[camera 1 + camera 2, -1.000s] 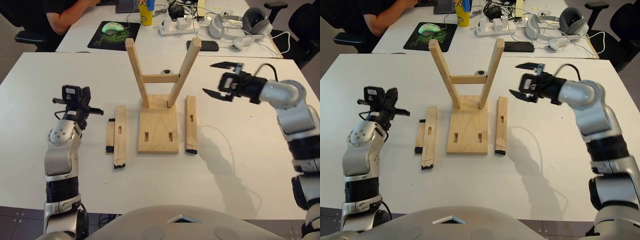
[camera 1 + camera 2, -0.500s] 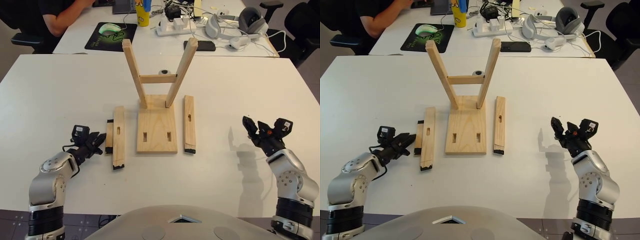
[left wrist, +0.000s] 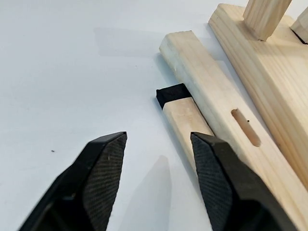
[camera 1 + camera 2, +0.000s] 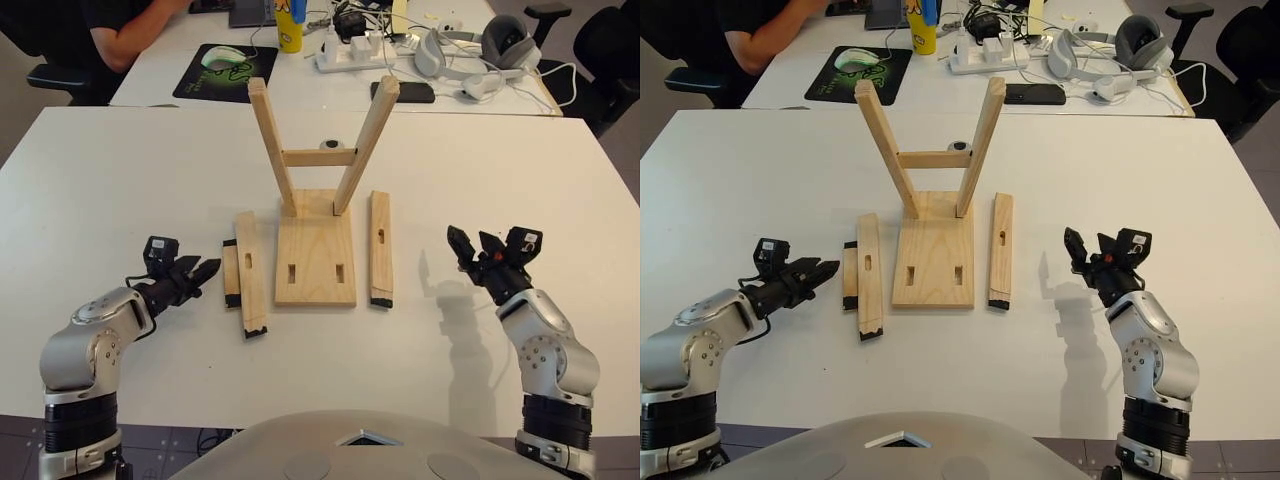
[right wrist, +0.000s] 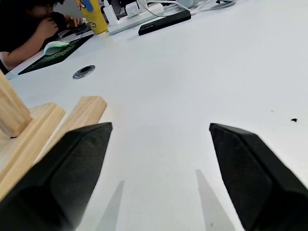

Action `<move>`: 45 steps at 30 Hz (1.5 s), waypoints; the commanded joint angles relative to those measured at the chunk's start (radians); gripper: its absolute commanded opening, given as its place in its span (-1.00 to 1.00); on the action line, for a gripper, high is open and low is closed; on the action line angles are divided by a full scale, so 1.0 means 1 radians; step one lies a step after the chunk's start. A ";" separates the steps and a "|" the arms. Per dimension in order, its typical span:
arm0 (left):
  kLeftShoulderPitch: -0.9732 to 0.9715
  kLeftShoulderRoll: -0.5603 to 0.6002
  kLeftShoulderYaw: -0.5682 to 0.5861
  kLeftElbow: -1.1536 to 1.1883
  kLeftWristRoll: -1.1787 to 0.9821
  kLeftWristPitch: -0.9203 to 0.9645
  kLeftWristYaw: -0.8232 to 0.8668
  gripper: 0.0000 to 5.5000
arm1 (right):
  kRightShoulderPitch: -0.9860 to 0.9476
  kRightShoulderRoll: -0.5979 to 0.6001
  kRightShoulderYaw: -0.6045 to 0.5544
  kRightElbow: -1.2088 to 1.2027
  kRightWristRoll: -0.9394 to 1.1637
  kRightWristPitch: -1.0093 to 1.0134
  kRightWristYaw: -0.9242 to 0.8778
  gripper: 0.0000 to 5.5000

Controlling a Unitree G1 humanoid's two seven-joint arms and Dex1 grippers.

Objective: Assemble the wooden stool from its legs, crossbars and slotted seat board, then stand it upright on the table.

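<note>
On the table [image 4: 120, 180], the seat board [image 4: 316, 250] lies flat at frame centre bearing two upright legs [image 4: 272, 145], flanked by a loose leg [image 4: 380, 247] on the right and a second leg [image 4: 247, 270] beside seemingly a short crossbar [image 4: 231, 275] on the left, with the left gripper [image 4: 207, 270] lower left and the right gripper [image 4: 468, 240] lower right, both with fingers apart.

Bright, even overhead light casts soft shadows on the white table [image 4: 500, 170]

The right gripper [image 5: 159, 163] hovers low over a white table [image 5: 202, 82], its two black fingers [image 5: 72, 168] spread wide apart. Just beyond them lie the end of a loose wooden leg [image 5: 84, 113] and, a small gap away from it, the seat board [image 5: 31, 132]. Farther off are a cable grommet [image 5: 83, 71], a black phone [image 5: 163, 21] and a yellow cup [image 5: 96, 13].
</note>
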 commanded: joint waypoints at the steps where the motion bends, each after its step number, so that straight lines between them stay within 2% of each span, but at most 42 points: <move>1: 0.001 0.025 -0.020 -0.014 -0.026 0.055 -0.009 -0.11 | -0.009 0.009 0.005 -0.010 -0.012 -0.003 -0.005 0.37; 10: 0.036 0.078 -0.089 -0.011 -0.009 0.049 -0.032 -0.11 | -0.020 -0.006 0.046 -0.028 -0.043 0.014 0.007 0.37; 17: 0.021 0.173 -0.148 0.050 0.130 -0.083 -0.005 -0.11 | -0.027 -0.029 0.085 -0.051 -0.082 0.021 0.014 0.37; 24: -0.026 0.223 -0.165 0.143 0.186 -0.132 -0.025 -0.11 | -0.014 -0.020 0.104 -0.051 -0.112 0.009 0.013 0.37; 33: -0.128 0.179 -0.110 0.152 0.126 -0.042 -0.007 -0.11 | 0.022 0.007 0.114 -0.005 -0.141 -0.037 0.021 0.37; 39: -0.223 0.095 0.010 0.181 0.022 0.104 0.044 -0.11 | 0.044 0.033 0.138 0.007 -0.143 -0.060 0.044 0.37; 45: -0.200 0.096 -0.022 0.137 0.018 0.151 0.055 -0.11 | 0.030 0.043 0.159 -0.011 -0.152 -0.049 0.042 0.37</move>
